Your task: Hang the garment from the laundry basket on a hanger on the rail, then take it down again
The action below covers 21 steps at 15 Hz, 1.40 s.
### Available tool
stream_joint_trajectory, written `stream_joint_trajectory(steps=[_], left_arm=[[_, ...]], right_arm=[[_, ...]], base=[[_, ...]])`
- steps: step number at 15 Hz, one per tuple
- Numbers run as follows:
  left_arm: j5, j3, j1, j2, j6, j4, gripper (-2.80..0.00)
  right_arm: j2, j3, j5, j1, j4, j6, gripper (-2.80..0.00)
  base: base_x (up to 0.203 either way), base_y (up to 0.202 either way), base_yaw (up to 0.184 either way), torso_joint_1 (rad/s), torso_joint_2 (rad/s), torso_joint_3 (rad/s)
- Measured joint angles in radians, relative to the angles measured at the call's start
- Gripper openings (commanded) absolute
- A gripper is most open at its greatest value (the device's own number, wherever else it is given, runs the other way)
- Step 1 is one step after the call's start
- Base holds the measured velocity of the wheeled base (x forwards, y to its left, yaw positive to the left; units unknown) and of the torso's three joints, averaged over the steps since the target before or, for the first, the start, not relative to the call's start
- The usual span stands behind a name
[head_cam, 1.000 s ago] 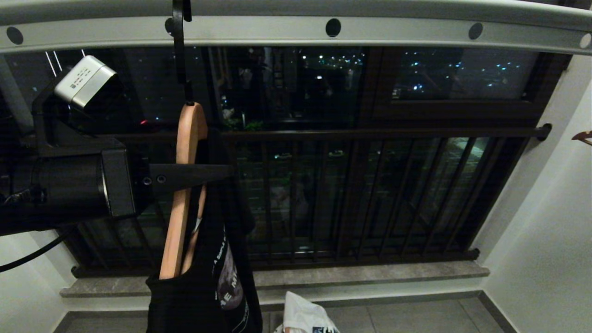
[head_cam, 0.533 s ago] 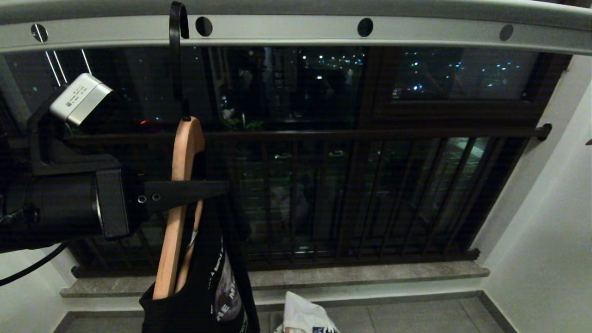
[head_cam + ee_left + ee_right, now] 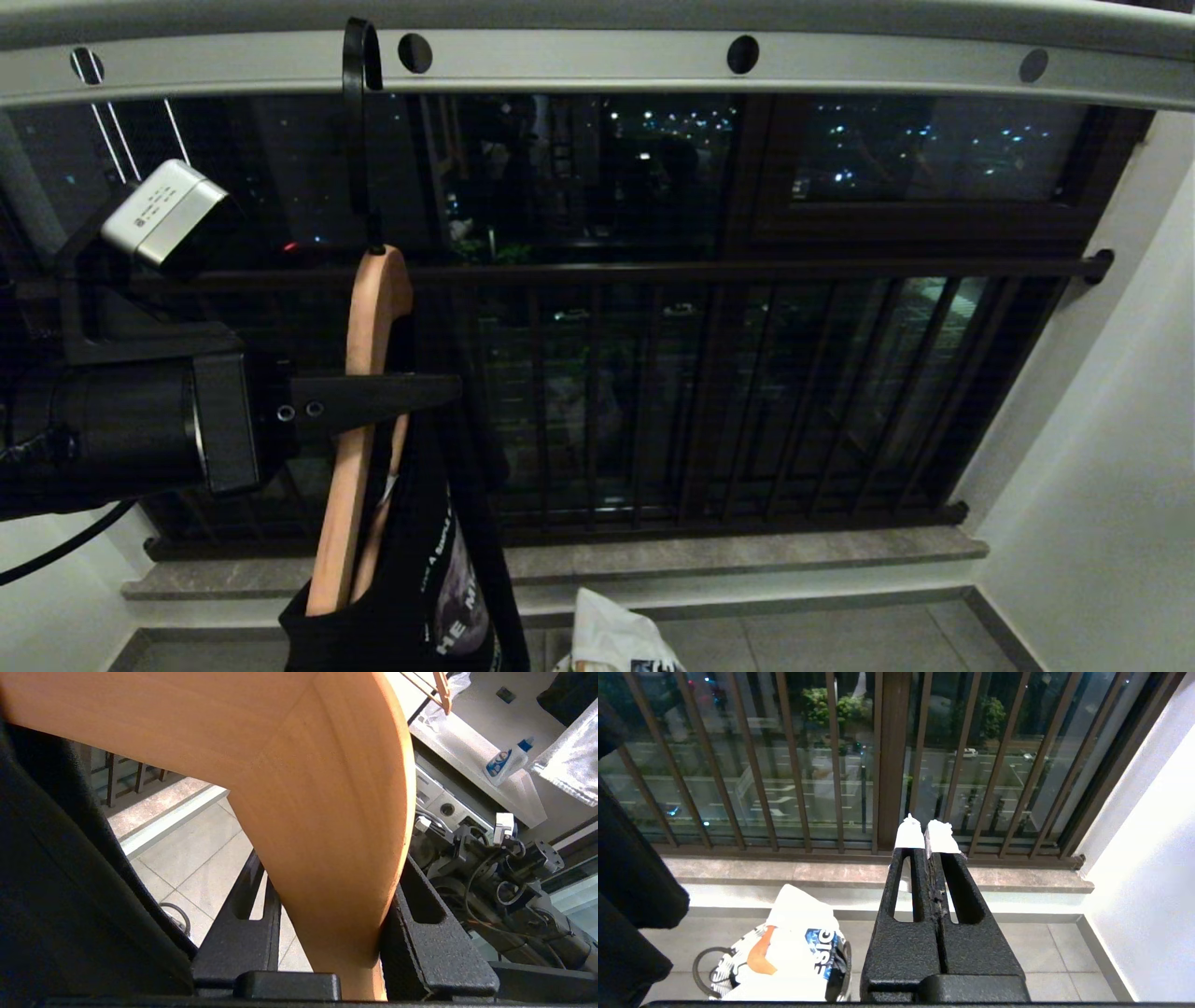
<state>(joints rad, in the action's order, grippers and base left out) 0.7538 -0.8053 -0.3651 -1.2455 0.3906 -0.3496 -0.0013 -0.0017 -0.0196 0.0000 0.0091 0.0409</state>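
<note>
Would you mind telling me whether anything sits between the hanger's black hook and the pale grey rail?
Nothing visible does: the wooden hanger's black hook is in front of the pale grey holed rail, with the left gripper clamped on the wood.

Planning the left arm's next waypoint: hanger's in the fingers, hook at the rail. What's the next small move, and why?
Probably hold the grip and ease the wooden hanger down slightly, clear of the rail. The left gripper is clamped across the hanger's arm, the black garment is draped on it, and the black hook is in front of the rail, not over it.
</note>
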Motion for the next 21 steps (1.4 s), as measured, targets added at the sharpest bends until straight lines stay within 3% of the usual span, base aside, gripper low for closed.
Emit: stream_joint_trajectory(steps=[12, 21], left_arm=[[0.0, 0.008, 0.0, 0.006, 0.0, 0.0, -2.8], [0.0, 0.004, 0.0, 0.011, -0.001, -0.001, -2.8]], right_arm=[[0.0, 0.0, 0.0, 0.0, 0.0, 0.001, -2.8], [0.0, 0.0, 0.0, 0.0, 0.0, 0.003, -2.8]], base=[[0.0, 0.0, 0.0, 0.0, 0.0, 0.0], [0.0, 0.0, 0.0, -0.107, 0.23, 0.122]])
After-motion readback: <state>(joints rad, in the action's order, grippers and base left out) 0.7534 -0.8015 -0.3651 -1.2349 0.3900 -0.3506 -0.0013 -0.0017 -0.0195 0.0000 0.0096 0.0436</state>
